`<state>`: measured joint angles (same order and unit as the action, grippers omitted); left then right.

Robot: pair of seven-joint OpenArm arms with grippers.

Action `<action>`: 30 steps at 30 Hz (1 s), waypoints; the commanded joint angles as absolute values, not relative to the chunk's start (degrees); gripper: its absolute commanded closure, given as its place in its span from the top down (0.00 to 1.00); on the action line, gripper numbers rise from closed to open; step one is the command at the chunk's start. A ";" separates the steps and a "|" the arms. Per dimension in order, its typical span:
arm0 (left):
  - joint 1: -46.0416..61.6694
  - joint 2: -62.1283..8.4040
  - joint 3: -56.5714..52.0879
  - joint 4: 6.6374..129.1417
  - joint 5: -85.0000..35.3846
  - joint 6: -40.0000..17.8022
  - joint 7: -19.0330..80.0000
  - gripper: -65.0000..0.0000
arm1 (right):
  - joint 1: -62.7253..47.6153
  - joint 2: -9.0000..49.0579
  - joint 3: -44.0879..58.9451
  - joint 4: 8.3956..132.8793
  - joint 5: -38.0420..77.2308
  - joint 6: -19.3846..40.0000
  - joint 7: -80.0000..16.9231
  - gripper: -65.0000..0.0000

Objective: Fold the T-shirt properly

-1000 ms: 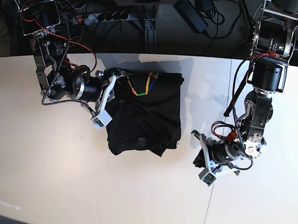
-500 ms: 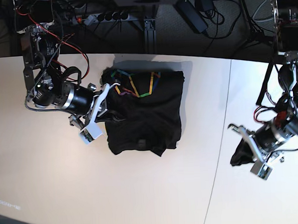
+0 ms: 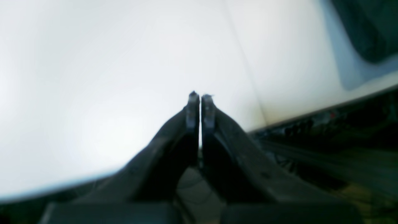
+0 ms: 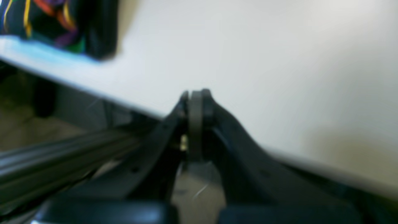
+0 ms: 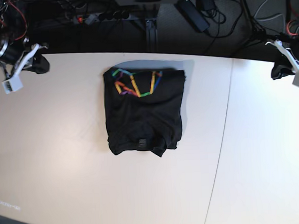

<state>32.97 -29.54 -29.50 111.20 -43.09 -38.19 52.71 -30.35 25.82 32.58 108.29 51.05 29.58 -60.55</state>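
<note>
The black T-shirt (image 5: 143,111) lies folded into a rectangle on the white table (image 5: 67,171), its rainbow line graphic at the far edge and the neck label near the front edge. A corner of it shows in the right wrist view (image 4: 59,28) and a dark edge in the left wrist view (image 3: 370,28). My left gripper (image 5: 287,67) is at the table's far right edge, shut and empty (image 3: 200,99). My right gripper (image 5: 24,61) is at the far left corner, shut and empty (image 4: 196,96). Both are well away from the shirt.
A seam (image 5: 223,138) runs across the table right of the shirt. Behind the far edge are a power strip (image 5: 104,16), cables and a black adapter (image 5: 192,14) on the dark floor.
Both arms have pulled back from the shirt to the table's far corners, the right-wrist arm up-left, the left-wrist arm up-right. The shirt lies folded and unchanged.
</note>
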 commanded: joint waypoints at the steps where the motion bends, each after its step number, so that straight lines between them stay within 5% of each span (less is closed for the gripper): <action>1: 35.44 -30.26 -30.76 112.07 -43.79 -39.11 52.14 0.02 | -32.95 26.79 34.59 109.12 53.34 33.87 -60.66 0.00; 7: 48.18 -28.47 -30.98 109.69 -38.52 -39.29 49.23 0.02 | -47.90 26.22 38.22 108.92 54.19 33.87 -61.76 0.00; 12: 49.76 -27.66 -28.10 94.91 -32.05 -39.27 38.70 0.02 | -55.66 21.82 38.17 102.98 52.97 33.82 -60.38 0.00; 18: 37.60 -27.64 -15.03 66.72 -25.71 -38.24 31.77 0.02 | -54.06 19.84 38.06 83.46 48.38 32.93 -58.02 0.00; 24: 21.85 -27.42 2.13 40.62 -22.37 -25.54 24.64 0.02 | -48.29 19.81 38.06 63.29 40.75 29.02 -57.84 0.00; 30: 7.99 -21.91 21.17 25.34 -22.39 -21.34 21.17 0.00 | -37.58 19.73 38.00 43.62 33.23 26.17 -52.69 0.00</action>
